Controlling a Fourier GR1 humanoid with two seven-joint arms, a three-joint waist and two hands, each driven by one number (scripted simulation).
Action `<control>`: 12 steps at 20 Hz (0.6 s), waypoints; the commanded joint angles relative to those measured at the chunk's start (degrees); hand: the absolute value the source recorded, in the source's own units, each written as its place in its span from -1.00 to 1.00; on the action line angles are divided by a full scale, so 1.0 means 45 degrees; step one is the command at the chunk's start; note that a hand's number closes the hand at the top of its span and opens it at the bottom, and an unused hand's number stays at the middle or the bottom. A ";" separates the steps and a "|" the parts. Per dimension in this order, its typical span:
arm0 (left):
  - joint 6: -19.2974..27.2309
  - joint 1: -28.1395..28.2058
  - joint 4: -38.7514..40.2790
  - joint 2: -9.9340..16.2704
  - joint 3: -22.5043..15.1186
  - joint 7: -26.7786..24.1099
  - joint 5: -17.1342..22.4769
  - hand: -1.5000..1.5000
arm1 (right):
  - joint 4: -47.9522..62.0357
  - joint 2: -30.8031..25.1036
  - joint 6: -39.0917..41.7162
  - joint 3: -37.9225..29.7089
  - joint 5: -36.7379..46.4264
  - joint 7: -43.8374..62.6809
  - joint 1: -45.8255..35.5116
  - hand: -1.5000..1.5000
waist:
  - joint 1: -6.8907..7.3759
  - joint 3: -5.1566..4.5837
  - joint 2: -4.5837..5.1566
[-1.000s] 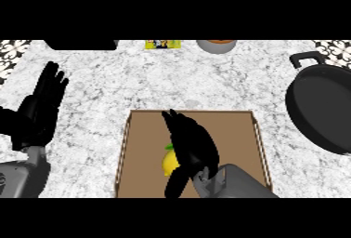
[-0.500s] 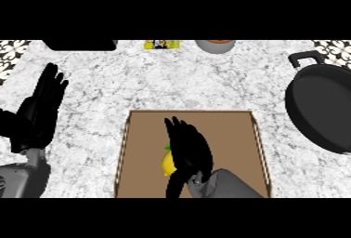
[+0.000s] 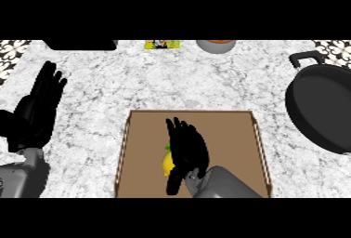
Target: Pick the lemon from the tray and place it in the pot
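A yellow lemon [image 3: 166, 163] lies on the brown tray [image 3: 237, 135] at the lower middle, mostly covered. My right hand [image 3: 188, 148] lies flat over it with straight fingers pointing away from me, its thumb hanging down beside the lemon's near end. The dark pot [image 3: 323, 108] sits at the right edge, its handle toward the back. My left hand [image 3: 37, 111] rests open at the left edge, fingers up.
Along the back edge stand a black object [image 3: 81, 44], a small yellow packet [image 3: 162, 44] and a grey bowl [image 3: 216, 45]. Marble counter [image 3: 171, 79] stretches between the tray and the pot.
My right hand has drawn back toward me over the tray and now sits lower over the lemon. The left hand has stayed still.
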 commanded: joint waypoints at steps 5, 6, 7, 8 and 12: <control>-0.0686 0.0511 -0.0297 -0.0030 0.0631 -0.0055 0.0139 0.00 | 0.0794 -0.0266 -0.0292 -0.0289 0.0649 -0.0672 0.0858 -1.00 | -0.0040 0.0001 -0.0010; -0.0055 -0.0252 0.0206 -0.0606 0.0102 0.0097 -0.0497 0.00 | 0.0879 -0.0236 0.0061 -0.0639 0.0605 -0.0793 0.0768 -1.00 | -0.0075 0.0002 -0.0003; -0.0549 0.0013 0.0051 -0.0323 0.0475 -0.0013 -0.0100 0.00 | 0.2076 0.0054 -0.0966 0.0082 -0.0127 0.0009 -0.0427 -1.00 | 0.0036 0.0001 0.0008; -0.0417 -0.0167 0.0910 -0.0663 0.0356 -0.0831 -0.0522 0.00 | 0.1535 0.0055 -0.0991 0.0334 0.0398 -0.0240 0.0386 -1.00 | -0.0029 0.0000 0.0006; -0.0192 -0.0984 0.1156 -0.0726 0.0256 -0.0161 -0.0677 0.00 | 0.2498 0.0058 0.0104 0.0327 -0.0080 -0.1898 -0.0545 1.00 | -0.0015 0.0002 0.0034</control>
